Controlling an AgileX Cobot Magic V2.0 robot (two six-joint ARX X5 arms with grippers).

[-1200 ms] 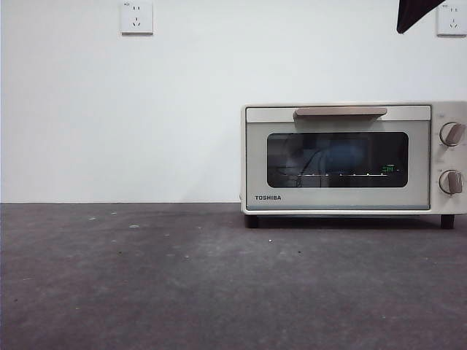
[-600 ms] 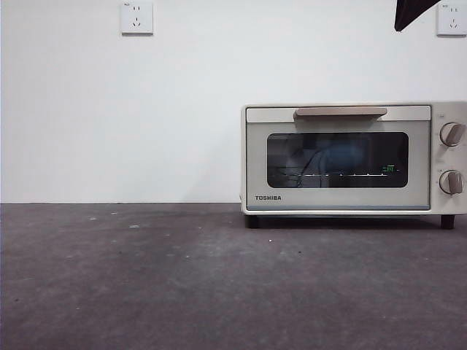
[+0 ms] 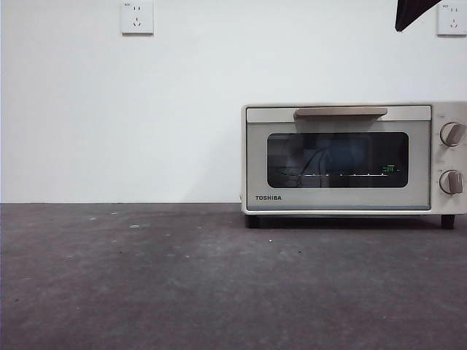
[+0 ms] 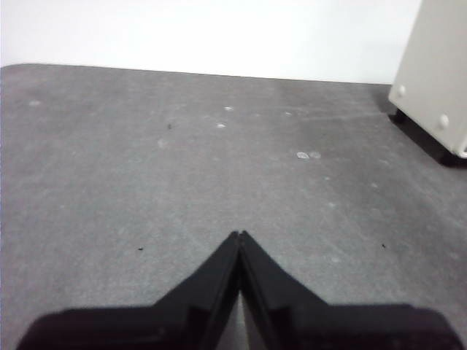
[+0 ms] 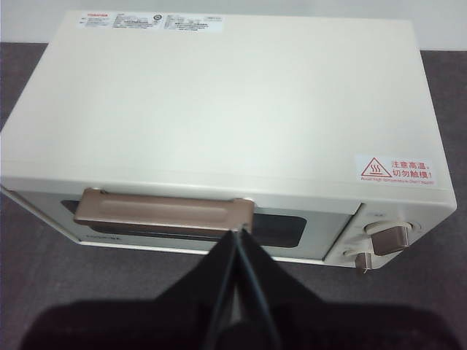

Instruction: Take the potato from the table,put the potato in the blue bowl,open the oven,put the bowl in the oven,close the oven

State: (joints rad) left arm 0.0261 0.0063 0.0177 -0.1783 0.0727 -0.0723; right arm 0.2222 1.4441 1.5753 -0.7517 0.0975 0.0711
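1. While its door is shut, the oven (image 3: 354, 158) stands at frame right on the table (image 3: 182, 277); blue bowl (image 3: 343, 154) dimly visible behind glass.
2. Right gripper (image 5: 241, 233): jaws pressed together, above the handle (image 5: 164, 211).
3. Left gripper (image 4: 239, 237): jaws pressed together, over bare table.

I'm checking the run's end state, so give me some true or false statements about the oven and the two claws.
1. The oven door is shut. True.
2. The right claw grips the handle. False: it is shut, holding nothing, above and in front of the handle.
3. The left claw is shut over bare table. True.
4. The potato lies on the table before the oven. False: no potato shows there.
5. The oven has two knobs. True.
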